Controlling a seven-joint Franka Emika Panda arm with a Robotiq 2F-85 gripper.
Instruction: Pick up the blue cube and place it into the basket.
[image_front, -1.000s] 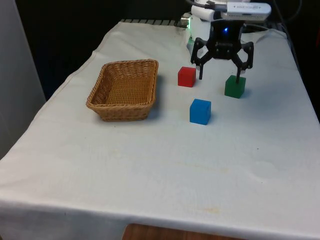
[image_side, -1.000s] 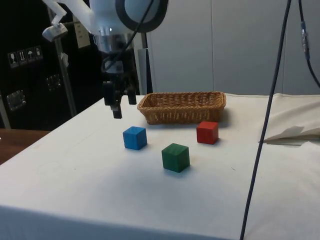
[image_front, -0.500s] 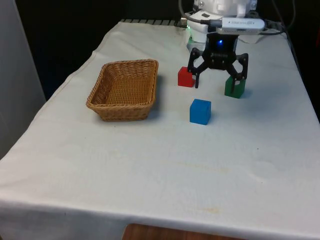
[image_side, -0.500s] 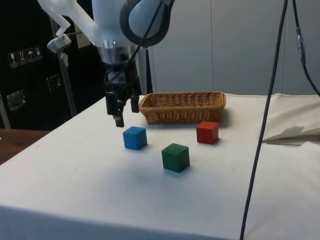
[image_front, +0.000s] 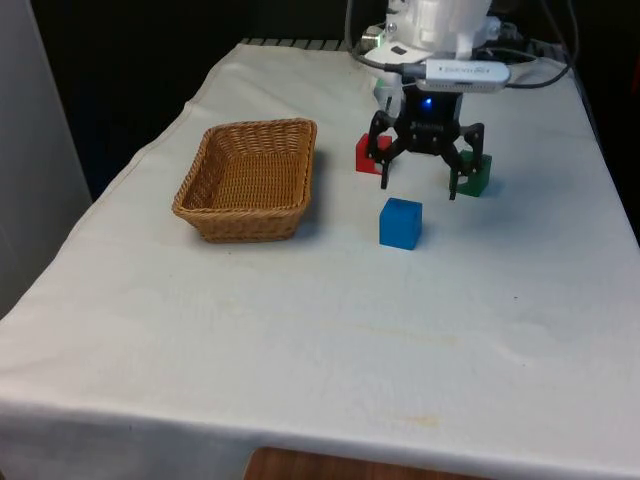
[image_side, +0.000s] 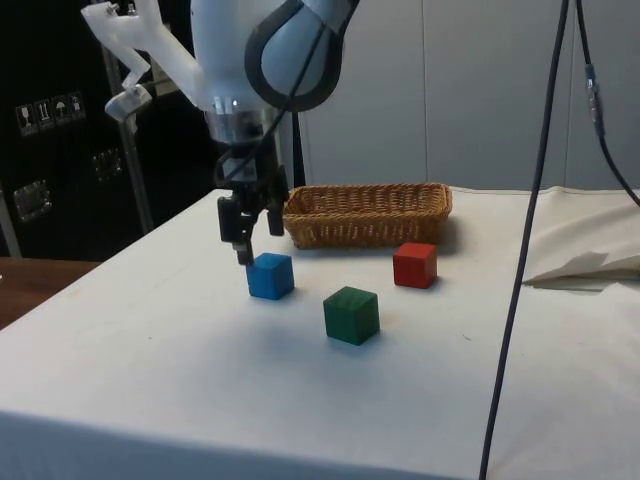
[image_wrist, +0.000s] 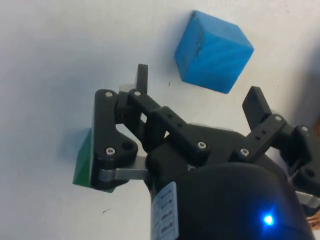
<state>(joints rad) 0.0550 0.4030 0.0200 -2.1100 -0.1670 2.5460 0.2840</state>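
White cloth covers the table, black curtain behind in the front view, dark cabinets and a grey wall behind in the side view. Gripper (image_front: 420, 188) hangs with fingers spread wide, holding nothing, low over the cloth but not yet at cube height. Blue cube (image_front: 400, 222) sits on the cloth just off the fingertips, at about 6 o'clock from the gripper in the front view, apart from both fingers (image_wrist: 142, 80); in the side view the gripper (image_side: 246, 243) is just above the cube's (image_side: 270, 275) far top corner. Red cube (image_front: 370, 153) is at roughly 10 o'clock from the gripper, green cube (image_front: 476, 174) at roughly 2 o'clock, both partly behind the fingers. Basket (image_front: 212, 211) sits well apart at 9 o'clock from the blue cube, nothing in it that I can see. Step in hand, by my read: approach and line up for the grasp. To do it well, shift the gripper toward the blue cube until it is centred between the fingers, square the fingers to two flat opposite faces since the cube looks turned relative to them in the wrist view (image_wrist: 214, 51), then drop straight down and close. Cloth looks smooth and flat around the cubes, faint stains nearer the front edge; a black cable (image_side: 530, 230) hangs across the side view.
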